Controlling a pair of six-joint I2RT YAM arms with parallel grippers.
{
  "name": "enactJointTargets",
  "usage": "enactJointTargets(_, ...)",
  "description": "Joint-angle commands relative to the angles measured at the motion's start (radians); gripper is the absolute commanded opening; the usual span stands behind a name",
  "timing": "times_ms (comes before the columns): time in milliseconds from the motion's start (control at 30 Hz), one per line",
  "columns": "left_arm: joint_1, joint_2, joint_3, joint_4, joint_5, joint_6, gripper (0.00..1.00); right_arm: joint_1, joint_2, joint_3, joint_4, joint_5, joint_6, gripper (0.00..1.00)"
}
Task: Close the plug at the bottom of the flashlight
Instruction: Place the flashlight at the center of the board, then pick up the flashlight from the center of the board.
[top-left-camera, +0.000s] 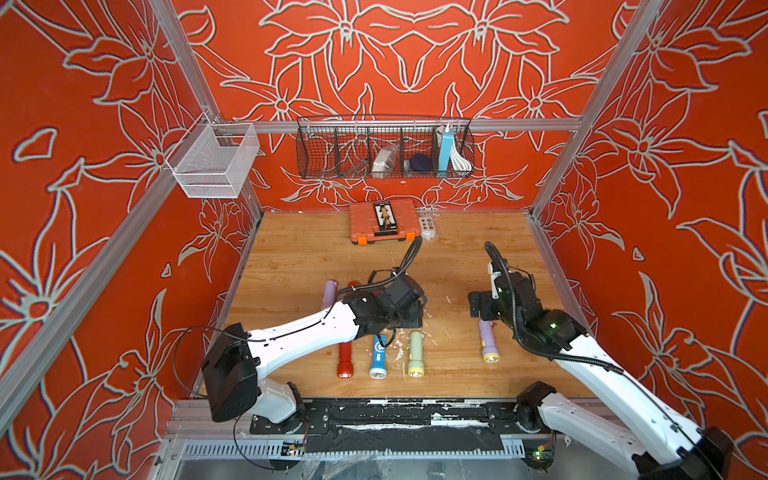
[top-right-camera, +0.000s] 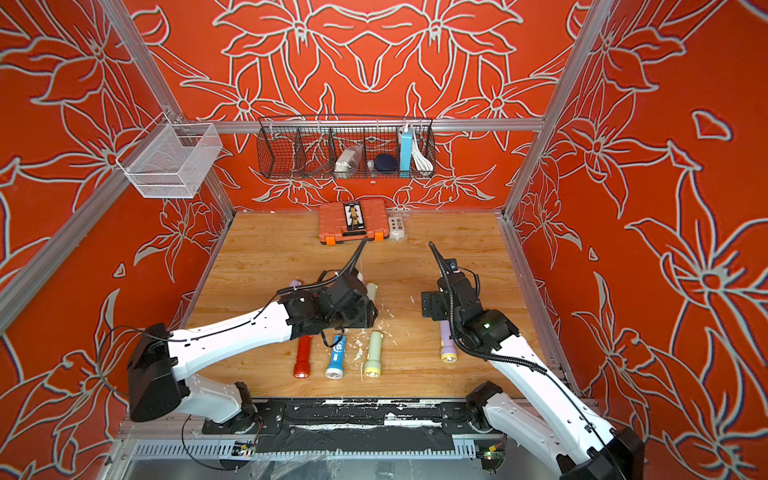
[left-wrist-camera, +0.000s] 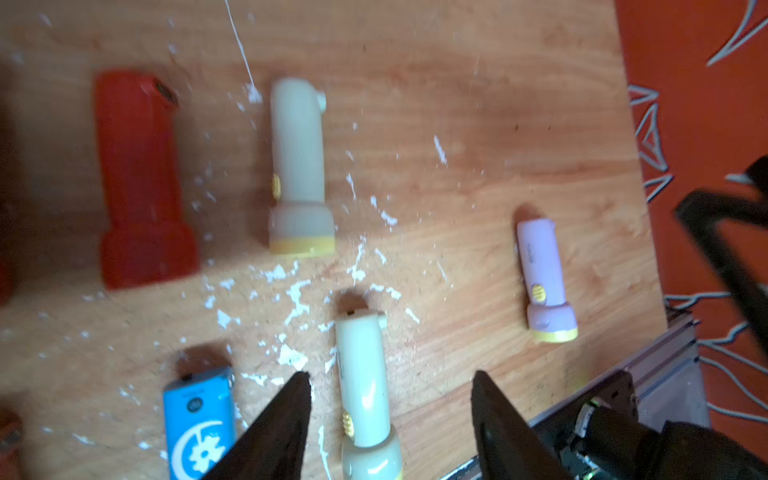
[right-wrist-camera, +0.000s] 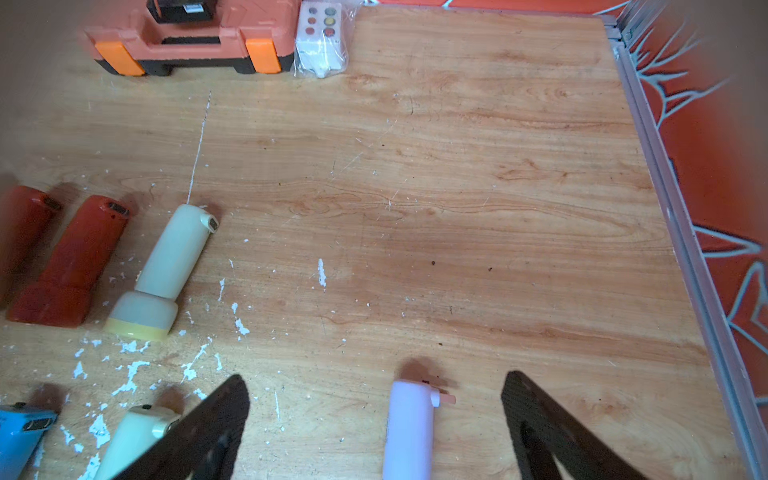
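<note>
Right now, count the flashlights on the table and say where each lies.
8. Near row: red, blue, green, lilac. Far row, partly under the left arm: lilac, two red, cream. More may hide there.

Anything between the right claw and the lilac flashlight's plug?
Nothing visible. In the right wrist view the lilac flashlight lies between the open jaws of the right claw, its plug flap sticking out sideways at the far end. The pale green flashlight lies outside the jaws.
</note>
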Motion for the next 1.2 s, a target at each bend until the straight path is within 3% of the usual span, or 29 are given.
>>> enactJointTargets(0, 0.08, -0.062, 0.0, 0.03, 0.03, 0.143, 0.99, -0.005, 0.056, 0.033, -0.041, -0.034, 0.021, 0.98)
enactJointTargets(200, 0.261, -0.104, -0.001, 0.078, 0.218, 0.244, 1.0, -0.004, 0.177, 0.055, -0.078, 0.003, 0.031, 0.97)
enactJointTargets(400, 0.362, -0.139, -0.02, 0.073, 0.251, 0.383, 1.0, -0.006, 0.248, 0.069, -0.151, 0.037, 0.047, 0.93)
enactJointTargets(500, 0.4, -0.173, -0.041, 0.096, 0.287, 0.394, 1.0, -0.011, 0.259, 0.064, -0.18, 0.074, 0.06, 0.87)
enactJointTargets(700, 0.436, -0.218, -0.072, 0.138, 0.333, 0.395, 1.0, -0.06, 0.27, 0.004, -0.184, 0.006, 0.092, 0.75)
enactJointTargets(1167, 0.455, -0.228, -0.081, 0.153, 0.374, 0.362, 1.0, -0.073, 0.314, -0.101, -0.179, -0.083, 0.224, 0.59)
